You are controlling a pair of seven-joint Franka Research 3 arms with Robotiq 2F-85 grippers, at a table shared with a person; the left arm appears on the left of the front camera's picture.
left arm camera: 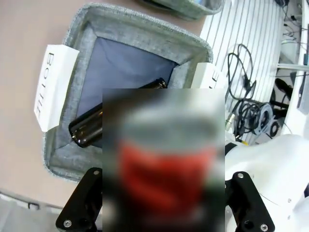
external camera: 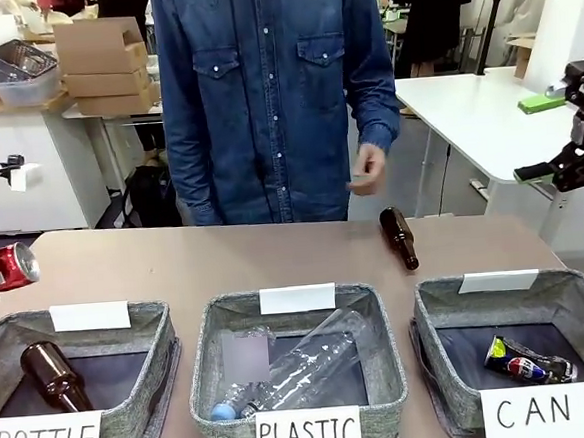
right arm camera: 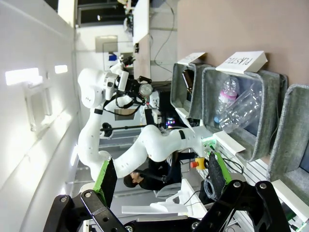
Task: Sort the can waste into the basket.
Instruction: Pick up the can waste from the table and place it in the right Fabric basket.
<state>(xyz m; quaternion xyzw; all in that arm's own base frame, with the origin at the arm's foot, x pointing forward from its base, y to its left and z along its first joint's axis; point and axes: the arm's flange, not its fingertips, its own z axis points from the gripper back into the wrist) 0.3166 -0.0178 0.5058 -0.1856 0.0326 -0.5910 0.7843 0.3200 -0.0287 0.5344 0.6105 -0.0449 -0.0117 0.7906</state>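
**Sorting station: one can in its basket, one in the grip**

I see the brown table (external camera: pixel 275 255) spanning the front view. A person (external camera: pixel 264 101) in a denim shirt stands at its far side, one hand (external camera: pixel 369 168) lowered near the far edge. Three grey baskets line the near edge: the BOTTLE basket (external camera: pixel 155 334) at left, the PLASTIC basket (external camera: pixel 207 365) in the middle and the CAN basket (external camera: pixel 433 341) at right.

My right gripper (right arm camera: pixel 161 180) is raised at the right edge of the front view, jaws spread and holding nothing. My left gripper (left arm camera: pixel 164 208) sits at the left edge, pinching the red can (external camera: pixel 7 267) between its fingers. Its wrist view looks down on the BOTTLE basket.

A clear plastic bottle (external camera: pixel 302 364) lies slantwise in the PLASTIC basket. One brown bottle (external camera: pixel 52 376) lies in the BOTTLE basket. A second brown bottle (external camera: pixel 399 238) lies on the table, beyond the CAN basket. The dark blue can (external camera: pixel 528 361) lies on its side inside the CAN basket.
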